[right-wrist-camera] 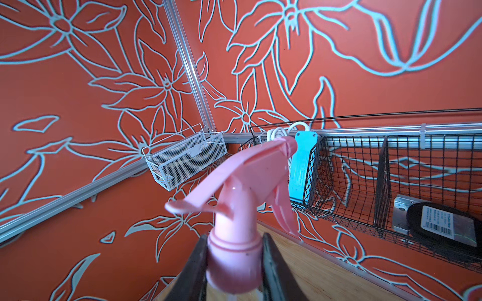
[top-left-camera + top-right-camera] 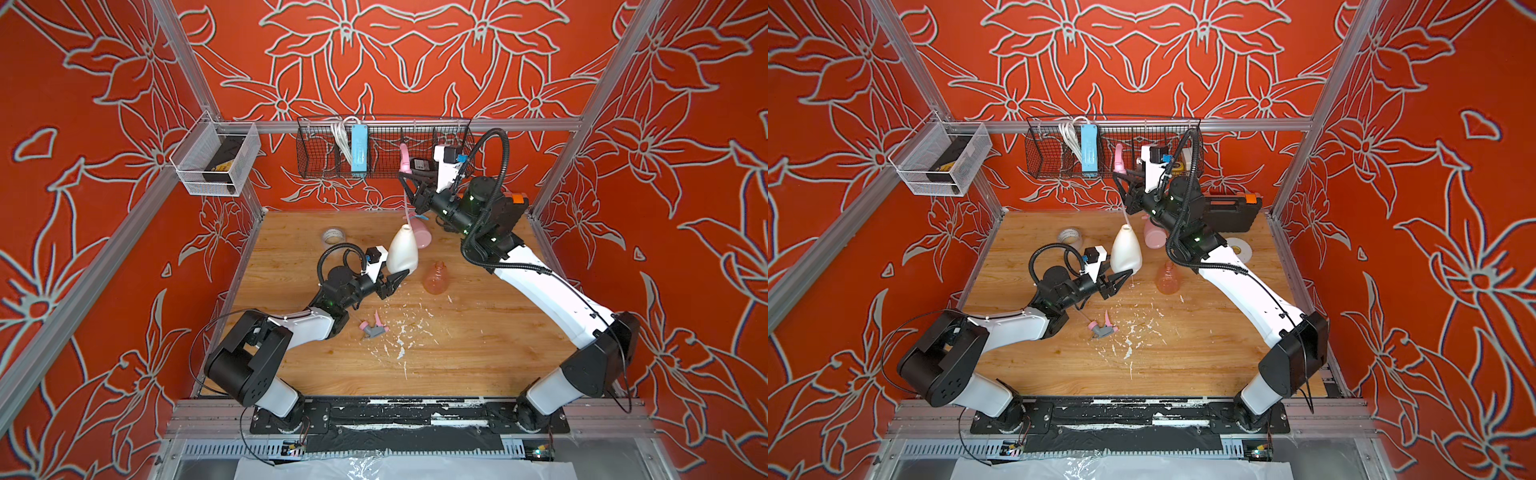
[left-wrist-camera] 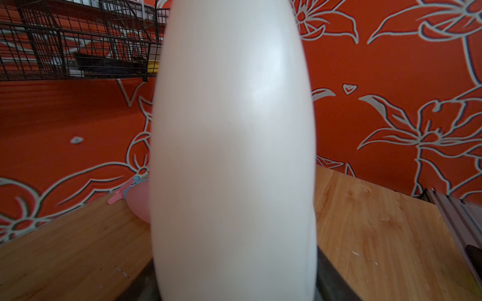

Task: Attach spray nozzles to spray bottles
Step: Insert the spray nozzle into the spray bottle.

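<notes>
Right pincer (image 1: 234, 245) is closed on the collar of the all-pink nozzle (image 1: 242, 182), with a jaw pressed to each side. It holds the nozzle high above the table (image 2: 478, 357), over the cream-white bottle. Left pincer (image 2: 397, 284) stands about half open and is clamped on the lower body of the cream-white bottle (image 2: 402, 249). That bottle is held upright in the air above the middle of the table, and in the left wrist view it fills the gap between the dark jaws.

Just behind it is the pink bottle (image 2: 423, 235), with the pink-and-blue nozzle (image 2: 415, 216) at its neck; I cannot tell whether that nozzle is fully seated. The orange bottle (image 2: 436, 279) stands upright with a bare neck, near the right forearm. The pink-and-grey nozzle (image 2: 373, 329) lies loose on the table beside the left forearm. The thin dip tube (image 2: 1126, 217) hangs from the held nozzle down to the cream-white bottle's neck; whether its tip is inside is too fine to see.

Several things could go wrong from here:
- The flexible tube could catch on the neck rim and buckle as the nozzle comes down.
- The collar could meet the thread askew and jam.
- With the grip so low, a sideways push at the neck could rock the bottle.
- A descending right forearm could knock the orange bottle over.
</notes>
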`<state>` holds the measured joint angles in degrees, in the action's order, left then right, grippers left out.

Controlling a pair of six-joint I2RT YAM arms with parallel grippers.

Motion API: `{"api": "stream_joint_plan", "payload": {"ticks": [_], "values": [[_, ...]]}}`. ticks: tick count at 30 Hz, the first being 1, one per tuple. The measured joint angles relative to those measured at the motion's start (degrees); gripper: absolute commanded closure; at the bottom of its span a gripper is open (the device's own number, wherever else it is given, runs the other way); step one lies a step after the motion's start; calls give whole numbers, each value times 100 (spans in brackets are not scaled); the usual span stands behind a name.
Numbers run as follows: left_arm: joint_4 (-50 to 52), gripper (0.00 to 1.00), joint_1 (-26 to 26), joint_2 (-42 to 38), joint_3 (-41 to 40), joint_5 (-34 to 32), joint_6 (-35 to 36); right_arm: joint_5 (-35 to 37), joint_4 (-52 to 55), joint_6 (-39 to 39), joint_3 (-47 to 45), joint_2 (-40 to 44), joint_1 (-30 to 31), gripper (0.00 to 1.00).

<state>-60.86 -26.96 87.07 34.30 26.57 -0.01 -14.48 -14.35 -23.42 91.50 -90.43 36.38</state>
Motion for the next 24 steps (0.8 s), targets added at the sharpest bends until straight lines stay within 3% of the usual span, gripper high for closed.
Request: {"api": "stream_joint_plan", "payload": {"ticks": [20,24], "values": [[-17,43,0,0,0,15,-28,-186,52,-11,48,-120,0,83],[-7,43,28,0,129,15,-144,-258,-9,2,-393,33,0,81]]}}
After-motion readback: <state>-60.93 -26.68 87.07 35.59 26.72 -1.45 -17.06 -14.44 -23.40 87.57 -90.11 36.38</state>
